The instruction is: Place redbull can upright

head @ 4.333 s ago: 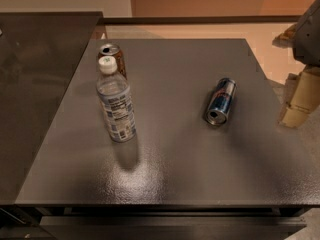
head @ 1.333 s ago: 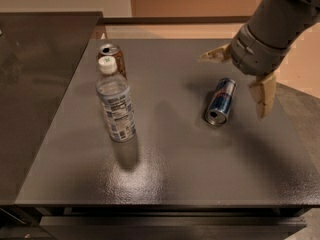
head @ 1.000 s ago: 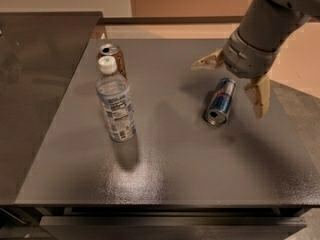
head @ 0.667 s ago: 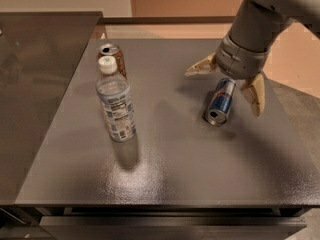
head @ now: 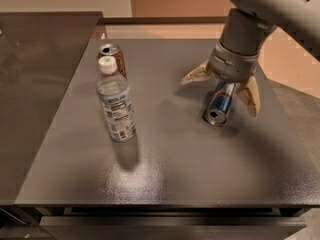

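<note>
The claw [head: 219,96] is hovering with its fingers spread wide, straddling the redbull can [head: 218,109], which is lying on its side at the right of the tabletop [head: 165,154]. It's needing to close squarely across the can's body before tipping it up

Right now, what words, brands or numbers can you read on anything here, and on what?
No text can be read.
Water bottle label: print, too blurred to read.
Redbull can, lying on its side: red mark only, no legible letters.
Brown can: nothing legible.
Tool, open over the redbull can: no markings.
</note>
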Controlling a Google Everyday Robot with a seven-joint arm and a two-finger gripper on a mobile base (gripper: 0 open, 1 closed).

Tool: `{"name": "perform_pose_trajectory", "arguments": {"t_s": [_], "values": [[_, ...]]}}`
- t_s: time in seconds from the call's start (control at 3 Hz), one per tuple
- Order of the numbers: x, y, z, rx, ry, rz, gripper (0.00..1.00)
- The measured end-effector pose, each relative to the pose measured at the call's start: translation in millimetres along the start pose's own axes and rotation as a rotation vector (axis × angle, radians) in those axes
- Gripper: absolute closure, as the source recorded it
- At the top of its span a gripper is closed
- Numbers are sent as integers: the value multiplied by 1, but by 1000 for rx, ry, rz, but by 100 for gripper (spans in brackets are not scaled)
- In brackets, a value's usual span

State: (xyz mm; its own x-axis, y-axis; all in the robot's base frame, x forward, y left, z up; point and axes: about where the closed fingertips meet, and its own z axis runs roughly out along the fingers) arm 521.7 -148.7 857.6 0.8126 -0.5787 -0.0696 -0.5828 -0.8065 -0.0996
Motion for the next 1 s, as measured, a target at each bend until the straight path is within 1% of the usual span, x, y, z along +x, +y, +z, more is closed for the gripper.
{"name": "perform_pose_trajectory", "arguments": {"t_s": [0.33, 0.67, 1.0], "values": [[-2, -1, 10, -6, -21, -5, 15], [-2, 1, 17, -10, -33, 7, 38], [-2, 5, 19, -18, -30, 16, 61]]}}
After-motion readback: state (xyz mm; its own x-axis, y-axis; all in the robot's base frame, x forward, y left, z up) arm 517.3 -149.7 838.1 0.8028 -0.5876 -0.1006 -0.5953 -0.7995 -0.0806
